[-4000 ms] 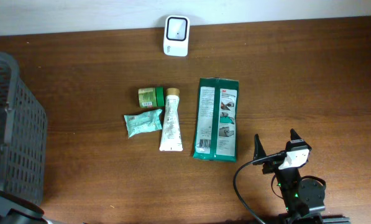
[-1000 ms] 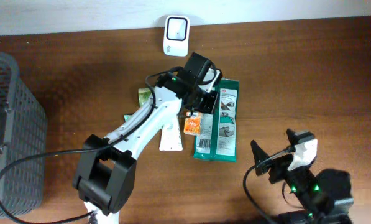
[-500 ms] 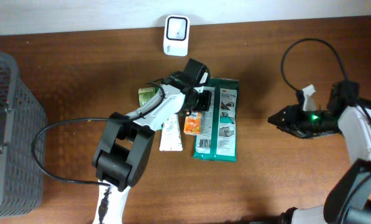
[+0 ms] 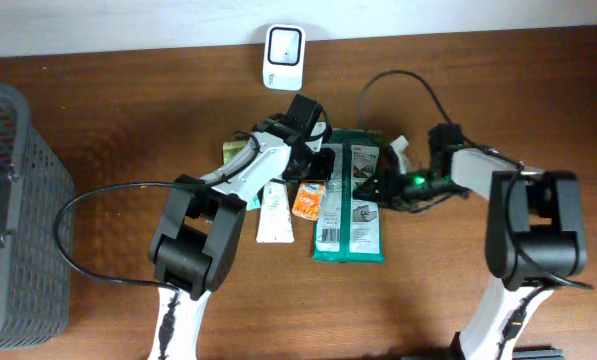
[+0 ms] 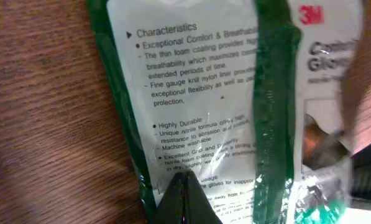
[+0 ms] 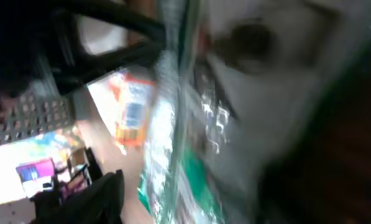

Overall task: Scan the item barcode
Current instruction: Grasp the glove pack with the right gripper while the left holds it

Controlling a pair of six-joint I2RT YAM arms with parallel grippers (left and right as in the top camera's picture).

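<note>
Left claw (image 4: 323,163) is pinched closed at the pack's (image 4: 350,225) upper left edge, mid-frame on the tabletop (image 4: 128,120); any grip is hidden. Right claw (image 4: 380,186) meets the pack's right edge, but its own view is blurred and it is partly open.

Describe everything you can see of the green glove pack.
The green glove pack lies flat on the table. It is a glossy, crinkled plastic pouch with white printed panels and a 3M logo. The shut left tool sits at its far left edge; the right tool reaches its right edge. An orange packet lies by its left side.
</note>
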